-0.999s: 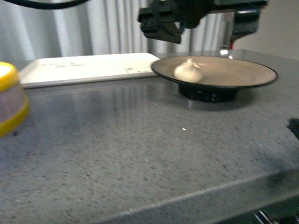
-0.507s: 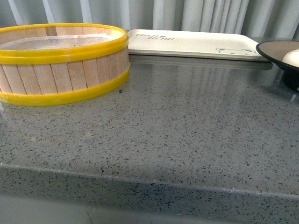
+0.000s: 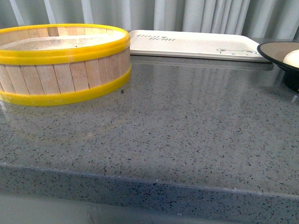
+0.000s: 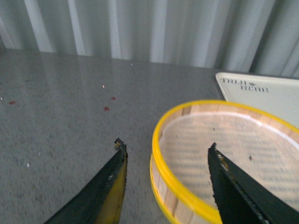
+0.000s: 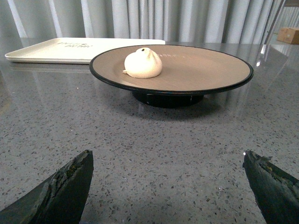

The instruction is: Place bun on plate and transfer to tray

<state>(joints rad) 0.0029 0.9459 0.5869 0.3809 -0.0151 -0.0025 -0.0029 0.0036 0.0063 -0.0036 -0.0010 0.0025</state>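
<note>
The white bun [image 5: 143, 63] lies on the dark plate [image 5: 201, 70], left of the plate's middle in the right wrist view. Both show cut off at the right edge of the front view: bun [image 3: 293, 58], plate [image 3: 275, 49]. The off-white tray [image 3: 191, 45] lies flat at the back of the counter, also in the right wrist view [image 5: 56, 50] and the left wrist view [image 4: 266, 91]. My right gripper [image 5: 168, 161] is open and empty, low over the counter, facing the plate at a short distance. My left gripper [image 4: 166, 149] is open and empty, its jaws standing either side of the steamer basket's near rim.
A yellow-rimmed wooden steamer basket [image 3: 60, 65] stands at the left of the grey speckled counter [image 3: 187, 126], its inside lined with white mesh [image 4: 233, 144]. Grey curtains hang behind. The counter's front edge [image 3: 149, 182] runs across the front view.
The front view swung left: a second ago it showed the plate with the bun under a dark gripper; now it shows the basket, with the plate at the right edge. Little differs from half a second ago.
</note>
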